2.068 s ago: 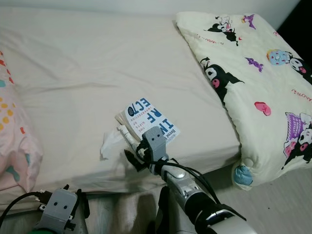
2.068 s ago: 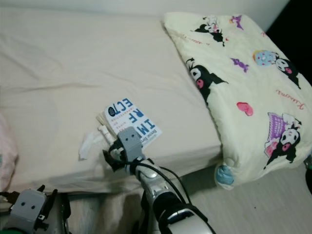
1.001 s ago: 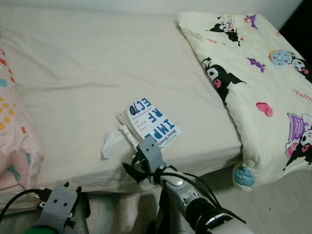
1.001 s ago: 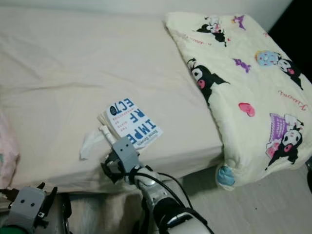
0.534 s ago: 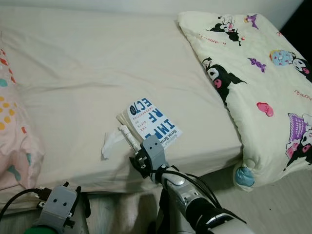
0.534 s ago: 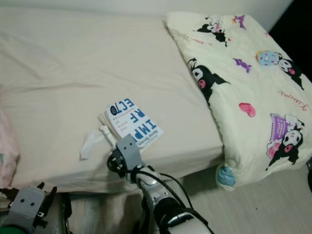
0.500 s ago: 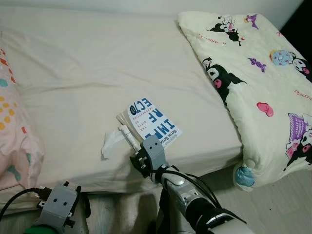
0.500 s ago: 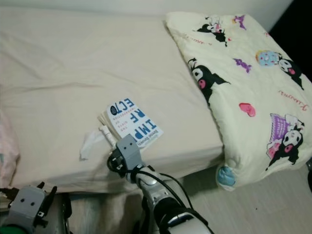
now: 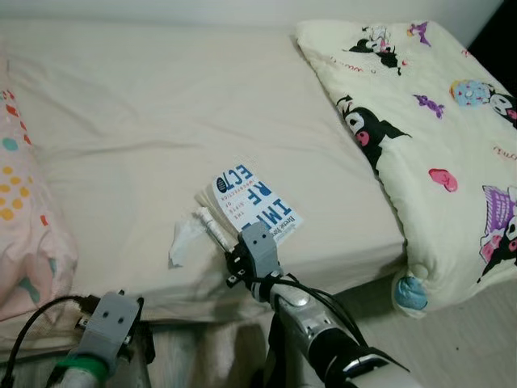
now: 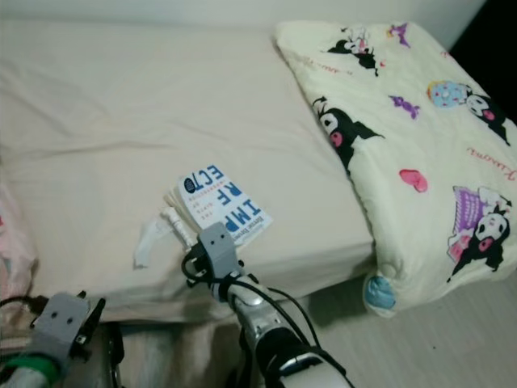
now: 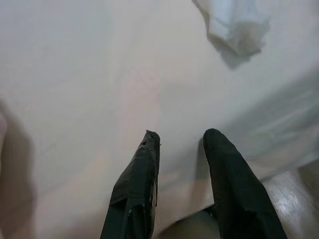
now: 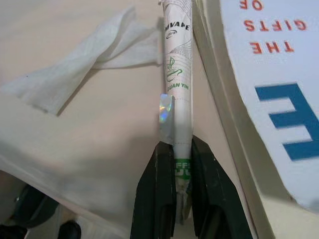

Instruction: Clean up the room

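A white tube with green print (image 12: 178, 89) lies on the bed sheet (image 9: 161, 121), close beside a blue-and-white book (image 9: 254, 206). My right gripper (image 12: 182, 145) is shut on the tube's near end, at the bed's front edge (image 9: 237, 260). A crumpled white tissue (image 9: 184, 241) lies just left of the tube. My left gripper (image 11: 182, 133) hangs low at the left over the sheet's edge, fingers open with nothing between them.
A cream quilt with cartoon prints (image 9: 436, 121) covers the bed's right side and drapes over the edge. A pink patterned pillow (image 9: 24, 218) sits at the left. Pale floor (image 9: 460, 347) shows at the lower right.
My right gripper has stayed at the tube and shut on its end. The left arm has risen slightly.
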{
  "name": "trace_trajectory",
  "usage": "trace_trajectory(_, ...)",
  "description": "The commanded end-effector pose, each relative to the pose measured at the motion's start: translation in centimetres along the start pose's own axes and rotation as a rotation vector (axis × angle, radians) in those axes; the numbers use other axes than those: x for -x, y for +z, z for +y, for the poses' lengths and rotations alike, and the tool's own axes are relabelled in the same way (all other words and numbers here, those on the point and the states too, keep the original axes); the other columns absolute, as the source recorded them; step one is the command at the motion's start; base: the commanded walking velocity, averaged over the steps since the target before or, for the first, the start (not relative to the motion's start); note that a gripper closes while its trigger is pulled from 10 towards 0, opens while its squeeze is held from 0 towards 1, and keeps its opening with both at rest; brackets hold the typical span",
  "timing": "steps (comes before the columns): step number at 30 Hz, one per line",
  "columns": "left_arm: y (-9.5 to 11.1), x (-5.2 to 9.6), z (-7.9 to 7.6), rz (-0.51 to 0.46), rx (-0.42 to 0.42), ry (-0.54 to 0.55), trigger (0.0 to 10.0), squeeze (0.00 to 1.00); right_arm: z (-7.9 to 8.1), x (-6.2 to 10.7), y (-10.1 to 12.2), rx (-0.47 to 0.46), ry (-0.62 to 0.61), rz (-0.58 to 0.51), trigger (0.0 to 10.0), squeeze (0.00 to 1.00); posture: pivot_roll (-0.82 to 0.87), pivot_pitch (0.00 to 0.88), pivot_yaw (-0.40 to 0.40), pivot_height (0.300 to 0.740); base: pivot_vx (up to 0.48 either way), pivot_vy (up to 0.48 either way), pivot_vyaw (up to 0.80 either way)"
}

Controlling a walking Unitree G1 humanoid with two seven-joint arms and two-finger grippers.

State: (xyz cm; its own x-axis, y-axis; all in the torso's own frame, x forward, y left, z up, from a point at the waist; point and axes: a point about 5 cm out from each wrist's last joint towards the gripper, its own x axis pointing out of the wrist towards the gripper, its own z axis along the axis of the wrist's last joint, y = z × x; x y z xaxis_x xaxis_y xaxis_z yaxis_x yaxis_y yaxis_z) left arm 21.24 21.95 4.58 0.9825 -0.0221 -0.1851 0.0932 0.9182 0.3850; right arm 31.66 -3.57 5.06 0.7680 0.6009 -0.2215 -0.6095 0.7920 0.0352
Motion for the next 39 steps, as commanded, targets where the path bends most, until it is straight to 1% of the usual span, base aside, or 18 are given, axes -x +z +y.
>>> trace_trajectory(1, -1.0, 0.3, -0.8, 0.044, 0.004, -0.024, 10.0, 0.0, 0.0, 0.5, -0.9, -0.056, -0.034, -0.003, 0.0, 0.0, 0.1, 0.095, -0.083, 0.571, 0.0, 0.0, 0.0)
trace_trajectory(5, -0.9, 0.2, -0.9, 0.043, 0.004, -0.024, 10.0, 0.0, 0.0, 0.6, -1.0, -0.059, -0.038, -0.004, 0.0, 0.0, 0.1, 0.095, -0.083, 0.571, 0.0, 0.0, 0.0)
trace_trajectory(7, -0.3, -0.8, -1.2, 0.018, 0.025, -0.023, 10.0, 0.0, -1.7, 1.3, -0.4, -0.075, -0.097, -0.079, 0.0, 0.0, 0.08, 0.063, -0.061, 0.571, 0.0, 0.0, 0.0)
trace_trajectory(8, -0.3, -0.8, -1.2, 0.018, 0.025, -0.023, 10.0, 0.0, -1.7, 1.3, -0.4, -0.075, -0.097, -0.079, 0.0, 0.0, 0.08, 0.063, -0.061, 0.571, 0.0, 0.0, 0.0)
trace_trajectory(9, 0.2, -1.5, -1.3, 0.003, 0.045, -0.014, 10.0, 0.0, -2.7, 1.8, 0.2, -0.092, -0.136, -0.131, 0.0, 0.0, 0.08, 0.063, -0.061, 0.571, 0.0, 0.0, 0.0)
trace_trajectory(10, 1.0, -2.5, -1.3, -0.019, 0.083, 0.016, 10.0, 0.0, -4.1, 2.5, 0.9, -0.113, -0.189, -0.203, 0.0, 0.0, 0.07, 0.03, -0.05, 0.571, 0.0, 0.0, 0.0)
trace_trajectory(11, 1.0, -2.5, -1.3, -0.019, 0.083, 0.016, 10.0, 0.0, -4.1, 2.5, 0.9, -0.113, -0.189, -0.203, 0.0, 0.0, 0.07, 0.03, -0.05, 0.571, 0.0, 0.0, 0.0)
trace_trajectory(12, 2.2, -3.8, -1.6, -0.046, 0.126, 0.041, 10.0, 0.0, -5.6, 3.5, 1.9, -0.134, -0.248, -0.289, 0.0, 0.0, 0.06, 0.024, -0.043, 0.571, 0.0, 0.0, 0.0)
trace_trajectory(13, 2.6, -4.4, -1.9, -0.054, 0.13, 0.041, 10.0, 0.0, -6.1, 3.9, 2.1, -0.138, -0.265, -0.314, 0.0, 0.0, 0.05, 0.023, -0.042, 0.571, 0.0, 0.0, 0.0)
trace_trajectory(14, 2.6, -4.4, -1.9, -0.054, 0.13, 0.041, 10.0, 0.0, -6.1, 3.9, 2.1, -0.138, -0.265, -0.314, 0.0, 0.0, 0.05, 0.023, -0.042, 0.571, 0.0, 0.0, 0.0)
trace_trajectory(19, 3.9, -5.8, -3.4, -0.076, 0.121, 0.01, 10.0, 0.0, -6.8, 4.8, 2.2, -0.164, -0.315, -0.367, 0.0, 0.0, 0.03, 0.0, -0.03, 0.571, 0.0, 0.0, 0.0)
trace_trajectory(21, 4.1, -6.0, -3.6, -0.078, 0.122, 0.008, 10.0, 0.0, -6.9, 5.0, 2.2, -0.17, -0.321, -0.378, 0.0, 0.0, 0.03, 0.0, -0.03, 0.571, 0.0, 0.0, 0.0)
trace_trajectory(22, 4.4, -6.2, -3.7, -0.087, 0.124, 0.012, 10.0, 0.0, -7.0, 5.1, 2.1, -0.167, -0.336, -0.375, 4.6, 0.0, 0.02, 0.0, -0.026, 0.571, 0.0, 0.0, 0.0)
trace_trajectory(23, 4.7, -6.4, -3.8, -0.092, 0.122, 0.017, 10.0, 0.0, -7.1, 5.1, 2.0, -0.167, -0.348, -0.368, 10.0, 0.0, 0.02, 0.0, -0.026, 0.571, 0.0, 0.0, 0.0)
trace_trajectory(27, 5.0, -6.8, -3.8, -0.101, 0.148, 0.057, 10.0, 0.0, -7.2, 5.4, 1.9, -0.14, -0.365, -0.355, 10.0, 0.0, 0.01, 0.0, -0.027, 0.571, 0.0, 0.0, 0.0)
trace_trajectory(29, 5.1, -6.9, -3.6, -0.104, 0.15, 0.074, 10.0, 0.0, -7.0, 5.4, 1.9, -0.135, -0.341, -0.355, 10.0, 0.0, 0.02, 0.0, -0.03, 0.571, 0.0, 0.0, 0.0)
trace_trajectory(35, 5.9, -7.0, -2.6, -0.147, 0.166, 0.113, 10.0, 0.0, -6.5, 5.4, 3.4, -0.141, -0.298, -0.435, 10.0, 0.0, 0.03, 0.0, -0.041, 0.571, 0.0, 0.0, 0.0)
trace_trajectory(39, 6.4, -7.0, -2.4, -0.174, 0.156, 0.121, 10.0, 0.0, -6.5, 5.3, 3.6, -0.137, -0.304, -0.442, 10.0, 0.0, 0.03, 0.0, -0.043, 0.59, 0.0, 0.0, 0.0)
